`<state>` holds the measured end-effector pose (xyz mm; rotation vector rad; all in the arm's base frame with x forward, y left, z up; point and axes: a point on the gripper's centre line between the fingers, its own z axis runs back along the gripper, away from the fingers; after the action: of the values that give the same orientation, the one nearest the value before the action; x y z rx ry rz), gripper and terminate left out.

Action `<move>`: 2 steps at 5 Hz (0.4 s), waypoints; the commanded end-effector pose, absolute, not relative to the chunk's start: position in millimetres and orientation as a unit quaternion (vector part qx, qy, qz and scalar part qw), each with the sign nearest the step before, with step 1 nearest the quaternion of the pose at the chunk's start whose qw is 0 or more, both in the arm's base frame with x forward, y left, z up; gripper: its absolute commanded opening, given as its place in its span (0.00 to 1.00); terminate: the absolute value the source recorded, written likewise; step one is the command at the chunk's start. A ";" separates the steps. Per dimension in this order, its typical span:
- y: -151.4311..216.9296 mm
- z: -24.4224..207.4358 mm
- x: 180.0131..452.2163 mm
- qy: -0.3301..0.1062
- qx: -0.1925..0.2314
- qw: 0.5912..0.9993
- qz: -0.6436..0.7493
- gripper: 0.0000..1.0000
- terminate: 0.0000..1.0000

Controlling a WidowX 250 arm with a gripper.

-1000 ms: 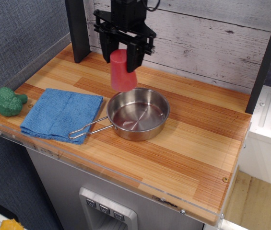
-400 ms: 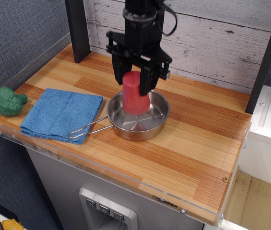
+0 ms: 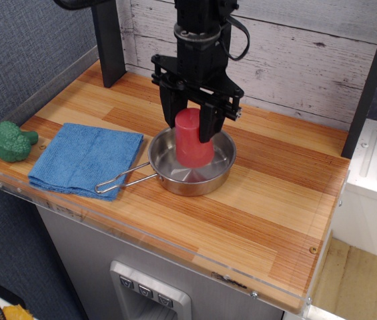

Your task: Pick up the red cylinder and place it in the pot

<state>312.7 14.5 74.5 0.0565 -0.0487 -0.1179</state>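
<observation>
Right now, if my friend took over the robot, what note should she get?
Claw: shut on the cylinder, gripping its upper part.
Cylinder: upright, down inside the pot; whether its base touches the bottom, I cannot tell.
Pot: on the counter, handle pointing toward the blue cloth.
Done: pick-up and carry over the pot.
Left: settle it if needed, open the claw, lift away.

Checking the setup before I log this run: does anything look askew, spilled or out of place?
Nothing stands out. The red cylinder stands upright inside the pot, between the pincer's jaws. The blue cloth lies flat; the green toy sits at the counter's left edge.
</observation>
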 end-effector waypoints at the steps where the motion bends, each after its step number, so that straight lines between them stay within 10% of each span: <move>1: 12.1 71.8 311.1 -0.026 0.034 0.997 -0.059 0.00 0.00; 2: 11.9 68.5 309.1 -0.023 0.038 0.997 -0.056 0.00 0.00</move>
<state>309.0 12.8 59.8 0.0671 -0.0160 -0.0981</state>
